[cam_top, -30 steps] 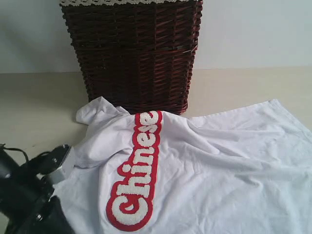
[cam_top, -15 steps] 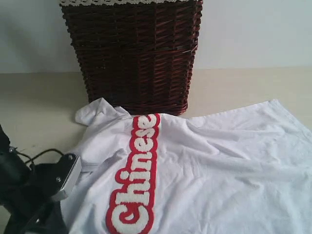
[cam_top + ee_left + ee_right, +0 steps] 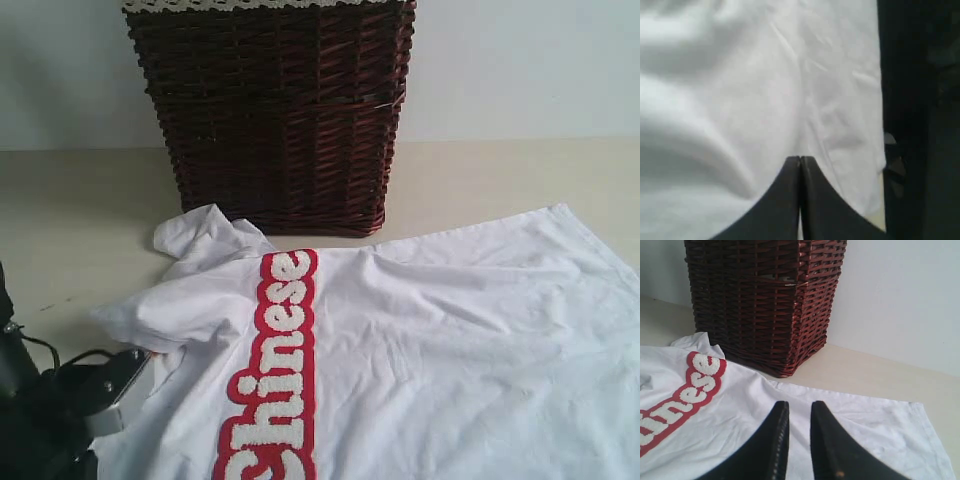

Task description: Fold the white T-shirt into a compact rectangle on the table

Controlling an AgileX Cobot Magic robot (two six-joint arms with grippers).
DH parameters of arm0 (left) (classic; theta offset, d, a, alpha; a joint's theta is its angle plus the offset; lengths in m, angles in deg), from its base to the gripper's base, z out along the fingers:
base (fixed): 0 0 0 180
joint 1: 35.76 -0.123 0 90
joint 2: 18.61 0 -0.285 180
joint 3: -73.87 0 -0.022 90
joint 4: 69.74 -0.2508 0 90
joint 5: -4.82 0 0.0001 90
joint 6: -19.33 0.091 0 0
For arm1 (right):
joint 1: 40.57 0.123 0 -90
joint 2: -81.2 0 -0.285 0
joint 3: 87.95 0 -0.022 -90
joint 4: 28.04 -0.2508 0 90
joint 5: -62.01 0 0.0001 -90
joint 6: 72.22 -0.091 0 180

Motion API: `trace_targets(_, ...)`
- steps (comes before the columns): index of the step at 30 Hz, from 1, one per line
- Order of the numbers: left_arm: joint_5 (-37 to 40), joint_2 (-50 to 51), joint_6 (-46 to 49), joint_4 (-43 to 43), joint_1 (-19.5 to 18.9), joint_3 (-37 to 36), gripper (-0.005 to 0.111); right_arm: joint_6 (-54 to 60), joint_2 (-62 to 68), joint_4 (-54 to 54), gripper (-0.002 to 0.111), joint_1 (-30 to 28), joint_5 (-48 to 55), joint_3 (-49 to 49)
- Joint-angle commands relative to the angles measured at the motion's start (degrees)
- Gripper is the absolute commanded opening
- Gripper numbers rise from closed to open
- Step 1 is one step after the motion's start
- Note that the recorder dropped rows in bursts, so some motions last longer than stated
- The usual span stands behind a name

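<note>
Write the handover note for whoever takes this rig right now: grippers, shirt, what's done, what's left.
Left gripper: fingers shut, apparently pinching cloth of the white T-shirt near its left side in the exterior view.
Right gripper: fingers slightly apart, empty, above the shirt.
Shirt: spread out, wrinkled, print up, on the table in front of the wicker basket. The red-outlined lettering runs towards the basket.
Done: no fold visible.
Left: flatten it, fold the sleeves and sides in, then fold it to a compact rectangle.
</note>
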Motion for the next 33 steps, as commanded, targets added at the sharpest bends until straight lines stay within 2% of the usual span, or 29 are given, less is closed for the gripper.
trace_targets(1,-2.1,-1.9,2.1,7.1,0.3,2.7,0.000,0.1,-0.4,0.2,0.017,0.1,-0.3,0.3)
trace_targets(4,-17.7,0.7,7.0,8.3,0.3,3.7,0.000,0.1,-0.4,0.2,0.017,0.1,-0.3,0.3)
trace_targets(7,-26.2,3.1,10.4,5.9,0.3,3.7,0.000,0.1,-0.4,0.2,0.017,0.1,-0.3,0.3)
trace_targets(9,-24.9,4.0,9.2,-0.1,0.3,3.7,0.000,0.1,-0.4,0.2,0.017,0.1,-0.3,0.3)
trace_targets(10,-20.8,4.3,6.2,-5.7,0.3,3.7,0.000,0.1,-0.4,0.2,0.017,0.1,-0.3,0.3)
trace_targets(12,-16.9,4.3,2.0,-11.7,0.3,2.4,0.000,0.1,-0.4,0.2,0.017,0.1,-0.3,0.3)
trace_targets(15,-14.8,4.2,-0.4,-16.1,0.3,-1.4,0.000,0.1,-0.4,0.2,0.017,0.1,-0.3,0.3)
trace_targets(18,-12.4,4.2,-0.4,-17.3,0.3,-5.5,0.000,0.1,-0.4,0.2,0.017,0.1,-0.3,0.3)
trace_targets(22,-12.8,3.9,-0.8,-17.6,0.3,-7.7,0.000,0.1,-0.4,0.2,0.017,0.1,-0.3,0.3)
trace_targets(28,-17.3,0.7,-2.4,-12.0,0.2,-5.7,0.000,0.1,-0.4,0.2,0.017,0.1,-0.3,0.3)
trace_targets(33,-15.0,-2.3,-3.5,-9.7,0.2,-1.7,0.000,0.1,-0.4,0.2,0.017,0.1,-0.3,0.3)
